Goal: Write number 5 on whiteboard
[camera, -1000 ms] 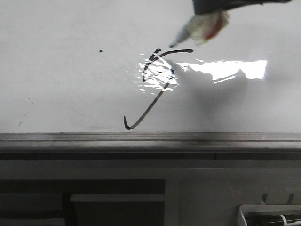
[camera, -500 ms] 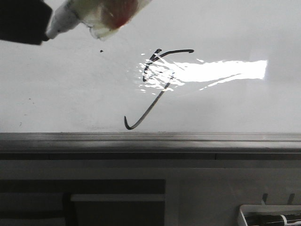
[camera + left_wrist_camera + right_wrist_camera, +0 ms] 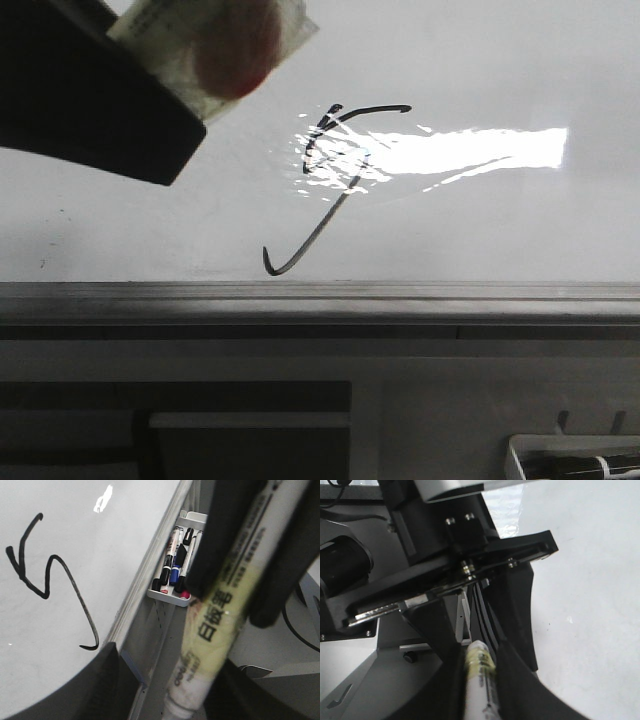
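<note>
The number 5 (image 3: 320, 228) is drawn in thin black strokes in the middle of the glossy whiteboard (image 3: 500, 230), and shows in the left wrist view (image 3: 76, 595). My right gripper (image 3: 477, 670) is shut on a white marker (image 3: 480, 685) with yellowish tape. In the left wrist view its dark fingers (image 3: 225, 540) clamp the marker (image 3: 215, 630). My left gripper (image 3: 170, 680) is open, its fingers standing wide on either side of the marker's tip end. In the front view the left gripper (image 3: 100, 110) is at the upper left and hides the tip of the marker (image 3: 215, 55).
A grey metal rail (image 3: 400, 292) runs along the board's near edge. Below it is a grey cabinet with dark drawers (image 3: 250, 400). A white tray (image 3: 575, 455) of spare markers hangs at the lower right, and shows in the left wrist view (image 3: 175, 565).
The marker has moved from the upper right, off the 5's top bar, across to the upper left. The dark left gripper has come in from the left and now covers its tip.
</note>
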### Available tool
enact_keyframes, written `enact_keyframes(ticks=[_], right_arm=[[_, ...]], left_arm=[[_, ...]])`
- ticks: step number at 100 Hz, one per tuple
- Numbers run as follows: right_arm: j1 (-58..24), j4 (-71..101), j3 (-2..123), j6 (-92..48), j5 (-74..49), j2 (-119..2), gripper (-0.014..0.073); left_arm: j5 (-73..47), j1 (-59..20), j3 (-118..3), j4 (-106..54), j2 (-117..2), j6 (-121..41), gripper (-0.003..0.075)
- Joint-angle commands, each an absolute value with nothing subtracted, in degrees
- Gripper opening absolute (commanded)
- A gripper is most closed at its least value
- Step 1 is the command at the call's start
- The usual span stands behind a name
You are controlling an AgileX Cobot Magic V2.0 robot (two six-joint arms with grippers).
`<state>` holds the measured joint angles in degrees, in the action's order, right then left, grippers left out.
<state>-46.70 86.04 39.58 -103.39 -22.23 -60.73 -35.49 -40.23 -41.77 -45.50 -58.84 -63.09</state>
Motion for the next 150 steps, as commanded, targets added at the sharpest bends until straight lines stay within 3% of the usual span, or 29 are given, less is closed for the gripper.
enact_keyframes(ticks=[1, 26, 53, 60, 77, 87, 107, 129, 150], right_arm=[[-46.63, 87.72, 41.65, -103.86, -26.11, -60.07, -0.0051], [-46.63, 87.72, 41.65, -103.86, -26.36, -60.07, -0.0051], [-46.63, 87.72, 41.65, -103.86, -26.61, -60.07, -0.0051], [-46.63, 87.72, 41.65, -103.86, -26.74, -60.07, -0.0051], [-46.63, 87.72, 41.65, -103.86, -26.74, -60.29, -0.0051], [-46.63, 87.72, 41.65, -103.86, -26.84, -60.53, -0.0051], [-46.63, 87.72, 41.65, -103.86, -26.84, -60.53, -0.0051], [-46.63, 87.72, 41.65, -103.86, -26.84, -60.53, -0.0051], [-46.63, 87.72, 41.65, -103.86, -26.52, -60.53, -0.0043]], left_arm=[[-32.22, -40.23, -43.84, -47.27, -58.41, -62.46, 0.0244], [-32.22, -40.23, -43.84, -47.27, -58.41, -62.46, -0.0022], [-32.41, -40.23, -43.84, -47.84, -58.41, -62.46, -0.0019], [-32.41, -40.23, -43.84, -48.88, -58.41, -62.46, 0.0029], [-32.31, -40.23, -43.84, -50.17, -58.41, -62.46, 0.0326], [-32.21, -40.23, -43.84, -50.57, -58.41, -62.46, 0.0353], [-31.85, -40.23, -43.84, -52.18, -58.41, -62.46, 0.0253], [-30.90, -40.23, -43.84, -52.28, -58.41, -62.46, -0.0022], [-30.82, -40.23, -43.84, -52.28, -58.41, -62.46, -0.0020]])
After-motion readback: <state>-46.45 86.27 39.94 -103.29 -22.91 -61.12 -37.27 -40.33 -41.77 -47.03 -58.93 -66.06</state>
